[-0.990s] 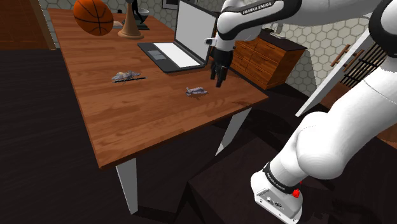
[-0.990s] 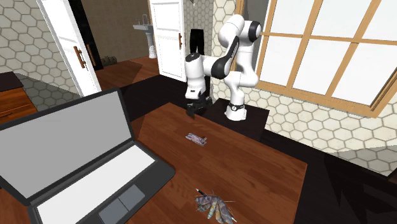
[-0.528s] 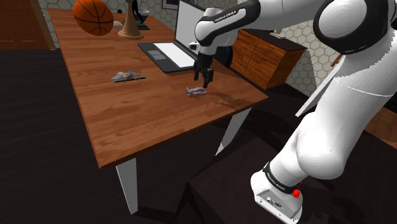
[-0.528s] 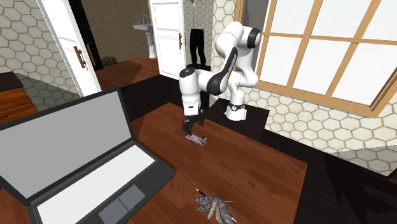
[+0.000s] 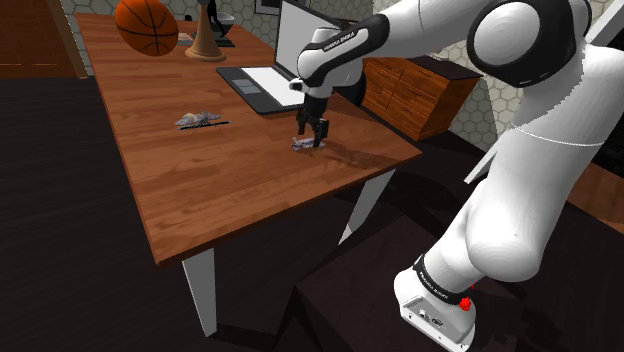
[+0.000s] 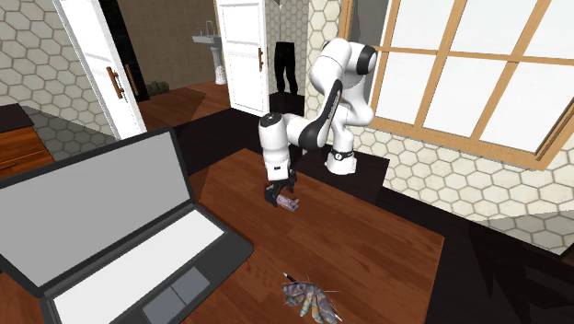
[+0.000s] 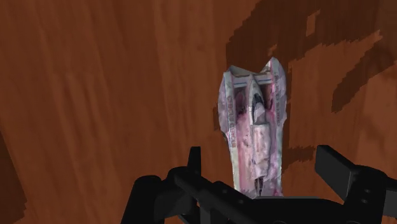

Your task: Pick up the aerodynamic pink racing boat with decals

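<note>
The white arm [image 5: 530,170] is arching out over the desk [image 5: 200,190], its wrist [image 5: 312,75] pointing straight down. The black gripper [image 5: 311,140] is hanging low, just off the surface toward the desk's edge on the shoulder view's right. Its fingers [image 7: 334,170] are standing apart, clasping nothing.

The boat [image 7: 254,137] is pale pink and greyish white, with deeper pink streaks and small dark decal marks down its middle. The table [image 5: 200,170] under the boat shows reddish-brown wood grain in long stripes. The pincer [image 7: 262,156] at the boat is all black, and the ball [image 5: 146,25] far beyond the boat is orange with black seams.
</note>
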`<move>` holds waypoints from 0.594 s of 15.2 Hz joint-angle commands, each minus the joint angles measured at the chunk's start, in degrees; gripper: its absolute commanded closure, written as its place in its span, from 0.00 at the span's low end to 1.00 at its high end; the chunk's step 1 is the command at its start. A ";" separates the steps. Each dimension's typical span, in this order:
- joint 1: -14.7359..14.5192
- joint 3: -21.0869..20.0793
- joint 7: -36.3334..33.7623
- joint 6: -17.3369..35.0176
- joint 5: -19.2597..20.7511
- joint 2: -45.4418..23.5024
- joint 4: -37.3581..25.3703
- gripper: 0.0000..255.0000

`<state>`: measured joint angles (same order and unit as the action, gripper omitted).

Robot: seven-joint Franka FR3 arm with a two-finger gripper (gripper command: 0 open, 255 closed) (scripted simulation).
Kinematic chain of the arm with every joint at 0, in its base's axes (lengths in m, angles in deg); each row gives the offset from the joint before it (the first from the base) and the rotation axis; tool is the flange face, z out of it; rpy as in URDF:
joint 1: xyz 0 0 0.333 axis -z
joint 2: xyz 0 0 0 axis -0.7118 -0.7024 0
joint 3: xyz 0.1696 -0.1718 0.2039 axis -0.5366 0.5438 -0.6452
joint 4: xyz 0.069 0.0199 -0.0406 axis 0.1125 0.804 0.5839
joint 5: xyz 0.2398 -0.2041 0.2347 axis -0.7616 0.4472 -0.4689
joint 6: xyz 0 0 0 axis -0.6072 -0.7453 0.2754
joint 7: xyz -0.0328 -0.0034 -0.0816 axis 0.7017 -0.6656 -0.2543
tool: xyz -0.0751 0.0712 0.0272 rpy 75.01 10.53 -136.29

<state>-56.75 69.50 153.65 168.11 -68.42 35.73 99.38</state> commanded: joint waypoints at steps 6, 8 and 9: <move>0.09 -0.09 0.31 1.05 -0.34 -0.61 0.47 1.00; 0.09 -0.09 0.31 1.05 -0.34 -0.61 0.46 1.00; 0.09 -0.09 0.31 1.05 -0.34 -0.61 0.46 1.00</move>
<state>-56.66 69.40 153.96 169.15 -68.75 35.12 99.85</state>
